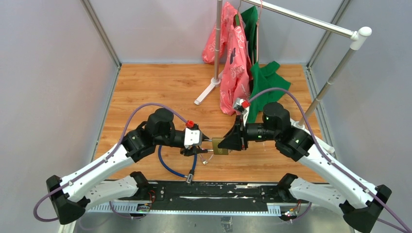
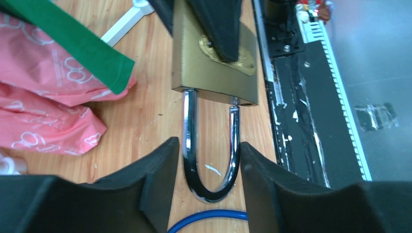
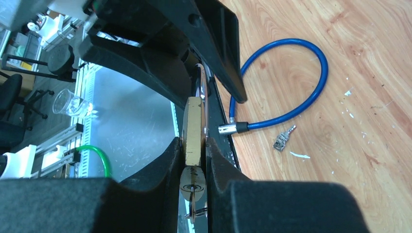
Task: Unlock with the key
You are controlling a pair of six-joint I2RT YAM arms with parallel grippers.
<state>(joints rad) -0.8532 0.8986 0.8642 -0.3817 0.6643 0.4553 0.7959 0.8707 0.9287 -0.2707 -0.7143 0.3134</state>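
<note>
Clenched, at the right pincer, on the two broad flat faces of the padlock. Held that way off the table, midway between the two arms near the front edge, loop end toward the left arm. Closed in, at the left pincer, on the shackle, with one finger against each leg of the U: grasping it, as far as can be told.

Likely dense and heavy for its bulk, judging by the solid brass block and steel loop. Fully rigid, nothing to crush or crack. Probably slick on the polished shackle, better bite on the duller brass. Best taken much as now: flat faces pinched, keyhole end left free, loop braced from the other side. Key thin and small by comparison, likely to slip or twist askew unless pinched squarely on its head.

Dull gold rectangular body with an oval stamped mark on one face, partly under a finger. Mirror-bright U-shackle, one leg sunk into the body, the other ending right at the body's edge. Cannot tell whether sprung or latched. Key seated in the keyhole at the end opposite the loop.

Farther out on the table: a blue cable lock in a loop, spare keys beside it, pink bags and green cloth beyond.
</note>
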